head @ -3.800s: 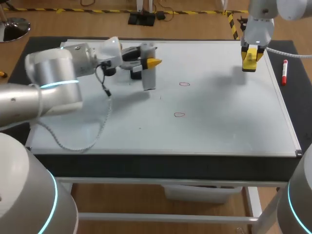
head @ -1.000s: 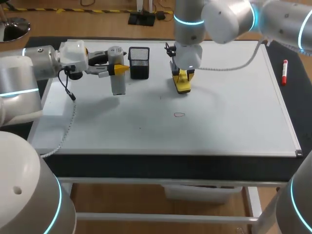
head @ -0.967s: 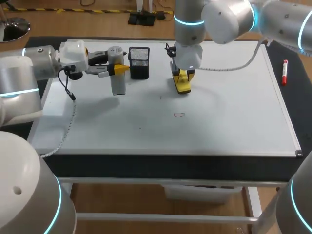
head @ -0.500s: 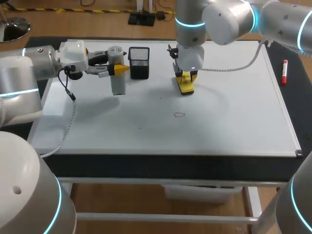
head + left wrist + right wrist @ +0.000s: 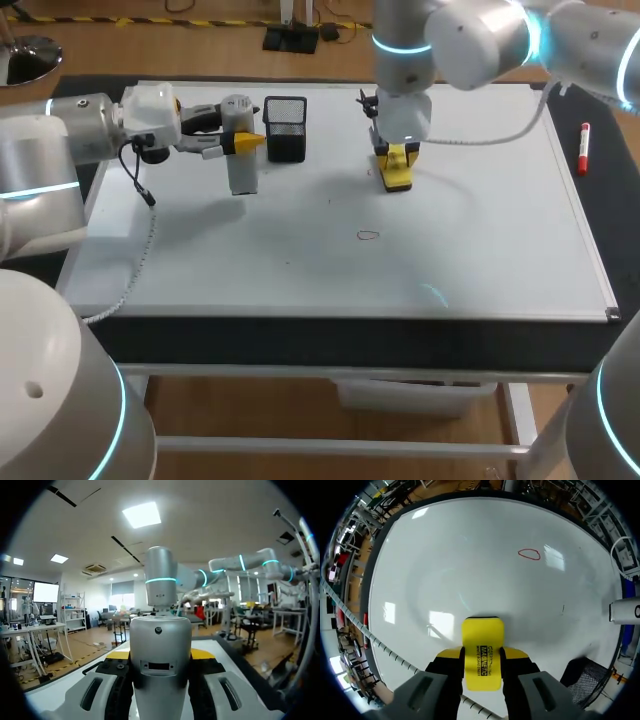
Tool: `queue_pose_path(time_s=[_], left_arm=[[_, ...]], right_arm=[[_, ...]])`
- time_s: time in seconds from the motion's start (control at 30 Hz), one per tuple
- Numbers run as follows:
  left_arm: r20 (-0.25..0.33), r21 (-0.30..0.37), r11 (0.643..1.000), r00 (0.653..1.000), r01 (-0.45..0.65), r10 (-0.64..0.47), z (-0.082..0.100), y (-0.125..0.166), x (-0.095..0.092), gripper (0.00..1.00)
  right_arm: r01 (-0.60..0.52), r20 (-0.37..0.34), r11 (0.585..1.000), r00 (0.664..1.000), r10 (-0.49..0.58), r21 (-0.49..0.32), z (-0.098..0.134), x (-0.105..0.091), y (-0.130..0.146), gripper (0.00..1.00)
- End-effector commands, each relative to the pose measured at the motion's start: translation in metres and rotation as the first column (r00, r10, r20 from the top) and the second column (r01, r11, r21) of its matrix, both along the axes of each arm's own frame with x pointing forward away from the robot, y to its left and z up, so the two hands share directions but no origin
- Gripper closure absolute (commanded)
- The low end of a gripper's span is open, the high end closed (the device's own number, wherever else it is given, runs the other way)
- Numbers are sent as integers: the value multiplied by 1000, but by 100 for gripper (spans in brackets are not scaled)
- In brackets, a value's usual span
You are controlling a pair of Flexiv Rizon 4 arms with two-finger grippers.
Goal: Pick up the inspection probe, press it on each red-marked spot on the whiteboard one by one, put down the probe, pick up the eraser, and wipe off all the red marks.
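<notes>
The silver inspection probe [image 5: 241, 165] hangs upright over the whiteboard [image 5: 480, 250] at its far left, and my left gripper [image 5: 243, 143] is shut on it. In the left wrist view the probe [image 5: 160, 665] fills the space between the fingers of that gripper [image 5: 160, 655]. My right gripper [image 5: 397, 160] is shut on the yellow eraser [image 5: 397, 174], which rests against the board near its far middle. The right wrist view shows the eraser [image 5: 482, 650] clamped between the fingers. One small red mark [image 5: 368, 236] sits nearer the front, and the red mark [image 5: 529, 554] lies ahead of the eraser.
A black mesh holder [image 5: 286, 128] stands on the board between the two grippers. A red marker [image 5: 583, 148] lies off the board's right edge on the dark table. A cable [image 5: 150, 240] trails from my left arm across the board's left side.
My right gripper has slid the eraser to the right over the board; the upper red mark seen earlier is gone. My left arm, after pulling left with the probe, has kept still.
</notes>
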State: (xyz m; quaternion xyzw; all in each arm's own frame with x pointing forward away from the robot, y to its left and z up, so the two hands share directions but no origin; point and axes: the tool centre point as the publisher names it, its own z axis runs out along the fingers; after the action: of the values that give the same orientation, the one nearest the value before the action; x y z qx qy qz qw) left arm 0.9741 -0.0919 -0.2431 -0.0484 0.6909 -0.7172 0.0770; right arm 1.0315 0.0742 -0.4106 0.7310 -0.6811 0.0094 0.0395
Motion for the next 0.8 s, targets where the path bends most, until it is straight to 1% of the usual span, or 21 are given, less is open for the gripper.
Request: queue_pose_path(time_s=[0.03, 0.27, 0.4, 0.5, 0.6, 0.7, 0.77, 0.8], left_arm=[[0, -1, 1000, 1000, 2, -2, 1, 0, 1, 100], [0, -1, 1000, 1000, 2, -2, 1, 0, 1, 100], [0, -1, 1000, 1000, 2, -2, 1, 0, 1, 100], [0, -1, 1000, 1000, 2, -2, 1, 0, 1, 100], [0, -1, 1000, 1000, 2, -2, 1, 0, 1, 100], [0, -1, 1000, 1000, 2, -2, 1, 0, 1, 100], [0, -1, 1000, 1000, 2, -2, 1, 0, 1, 100], [0, -1, 1000, 1000, 2, -2, 1, 0, 1, 100]], right_arm=[[5, -2, 1000, 1000, -5, -5, -4, 3, -10, 100], [24, 1, 999, 1000, -24, -25, -3, 8, -22, 100], [26, 38, 998, 999, -24, -58, 11, 13, -21, 100], [15, 58, 999, 998, -13, -32, 29, 17, -12, 100], [-4, 68, 1000, 998, 4, 6, 41, 18, 0, 100], [-24, 63, 999, 998, 21, 35, 44, 17, 14, 100], [-25, 41, 998, 999, 23, 57, 41, 17, 23, 100], [-28, 40, 998, 999, 26, 53, 39, 16, 27, 100]])
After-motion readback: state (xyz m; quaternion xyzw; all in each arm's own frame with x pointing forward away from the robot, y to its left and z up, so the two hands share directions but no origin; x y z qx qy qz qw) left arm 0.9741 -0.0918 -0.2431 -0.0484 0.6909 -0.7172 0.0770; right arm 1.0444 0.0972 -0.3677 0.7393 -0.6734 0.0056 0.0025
